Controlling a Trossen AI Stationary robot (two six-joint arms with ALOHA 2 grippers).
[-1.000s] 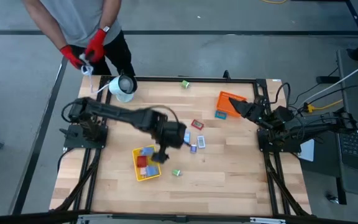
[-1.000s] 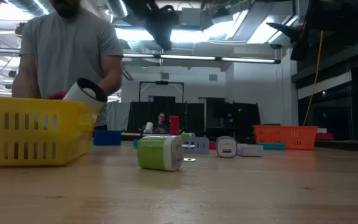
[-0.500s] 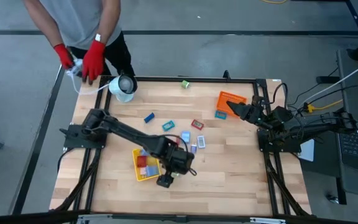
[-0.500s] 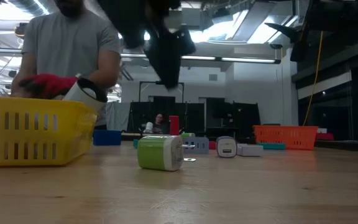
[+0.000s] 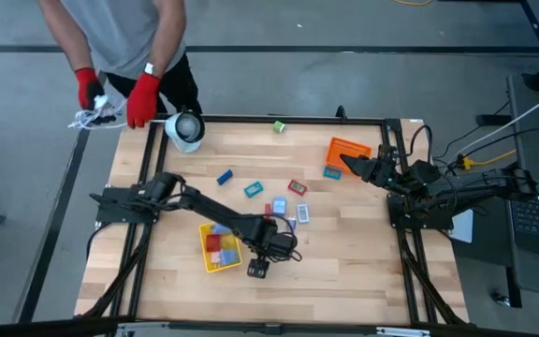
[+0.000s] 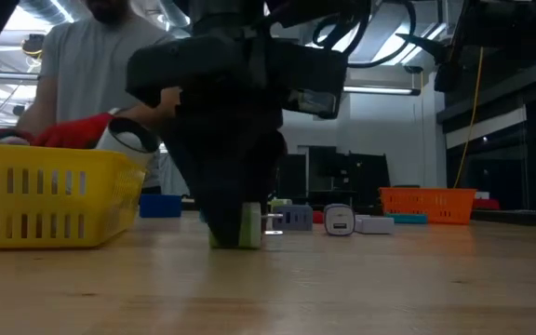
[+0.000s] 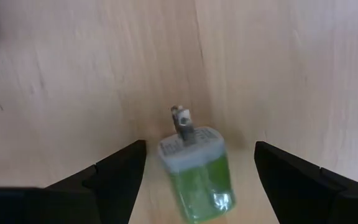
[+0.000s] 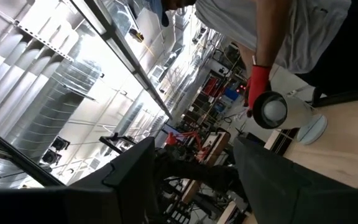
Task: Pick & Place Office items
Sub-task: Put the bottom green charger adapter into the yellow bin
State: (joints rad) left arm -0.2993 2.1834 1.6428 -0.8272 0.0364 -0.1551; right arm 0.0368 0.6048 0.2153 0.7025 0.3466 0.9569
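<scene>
My left gripper (image 7: 199,155) is open and down at the table, just right of the yellow tray (image 5: 210,263). A small green piece with a grey plug end (image 7: 196,171) lies on the wood between its two fingers, with a gap on each side. In the low view that green piece (image 6: 249,226) shows at the foot of the dark gripper. Red and blue pieces lie in the yellow tray. More pieces lie scattered mid-table: blue (image 5: 224,176), teal (image 5: 254,189), red (image 5: 296,186), light blue (image 5: 279,206). My right gripper (image 5: 348,161) is open and waits in the air over the orange tray (image 5: 349,147).
A white round device (image 5: 187,131) sits at the far left corner; a person in red gloves (image 5: 142,96) holds its cord beyond the table. Another green piece (image 5: 278,126) lies at the far edge. A blue piece (image 5: 331,171) sits beside the orange tray. Bare wood lies near and right.
My left gripper has moved from above the yellow tray toward the near edge and a little right, and has come down to the table around the green piece. The person's gloved hands have drawn the cord away to the left.
</scene>
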